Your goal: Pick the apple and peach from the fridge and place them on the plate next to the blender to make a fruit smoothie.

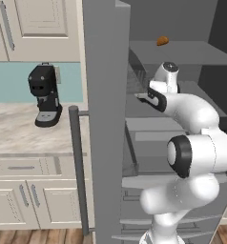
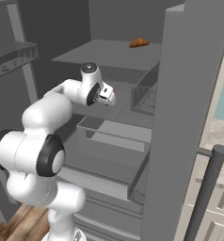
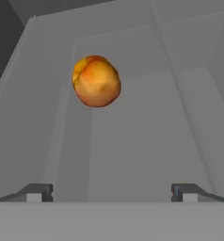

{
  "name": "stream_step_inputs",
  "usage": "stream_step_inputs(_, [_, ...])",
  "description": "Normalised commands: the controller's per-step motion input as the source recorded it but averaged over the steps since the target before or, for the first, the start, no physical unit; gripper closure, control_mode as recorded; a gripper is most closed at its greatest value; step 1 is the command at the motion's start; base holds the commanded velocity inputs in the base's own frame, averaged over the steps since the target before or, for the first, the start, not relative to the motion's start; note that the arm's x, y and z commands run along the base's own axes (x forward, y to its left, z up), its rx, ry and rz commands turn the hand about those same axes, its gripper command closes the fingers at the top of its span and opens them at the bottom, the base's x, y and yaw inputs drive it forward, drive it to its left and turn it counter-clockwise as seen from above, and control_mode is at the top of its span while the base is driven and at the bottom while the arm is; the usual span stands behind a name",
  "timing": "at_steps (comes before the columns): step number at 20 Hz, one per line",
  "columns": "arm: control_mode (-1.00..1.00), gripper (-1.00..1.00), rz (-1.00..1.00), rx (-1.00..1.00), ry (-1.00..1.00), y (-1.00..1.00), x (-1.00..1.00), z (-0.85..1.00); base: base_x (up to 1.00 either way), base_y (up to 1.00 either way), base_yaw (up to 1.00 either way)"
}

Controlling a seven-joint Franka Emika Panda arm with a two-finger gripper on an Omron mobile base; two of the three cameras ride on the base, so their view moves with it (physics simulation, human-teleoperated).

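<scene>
Peach [image 3: 96,81] lies on a grey shelf inside the fridge [image 1: 106,119], ahead of the gripper [image 3: 112,192], whose jaws stand wide and hold nothing. All 2 fruits remain to move, I think.

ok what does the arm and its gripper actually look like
A glossy white arm of rounded, bulbous segments, with black bands at the joints and a grey-capped round wrist. Its two-finger gripper ends in small dark grey fingertips. No cables or markings are visible.

Peach [image 3: 96,81] on fridge shelf [image 3: 132,141]
</scene>
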Motion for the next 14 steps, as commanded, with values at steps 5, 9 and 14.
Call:
stream_step_inputs(5, [-1.0,-1.0,0.0,0.0,0.0,0.0,0.73,-0.18,0.0,0.0,0.0])
stream_step_inputs(9, [-1.0,-1.0,0.0,0.0,0.01,0.0,0.61,-0.34,0.0,0.0,0.0])
stream_step_inputs(14, [-1.0,-1.0,0.0,0.0,0.0,0.0,0.66,-0.35,0.0,0.0,0.0])
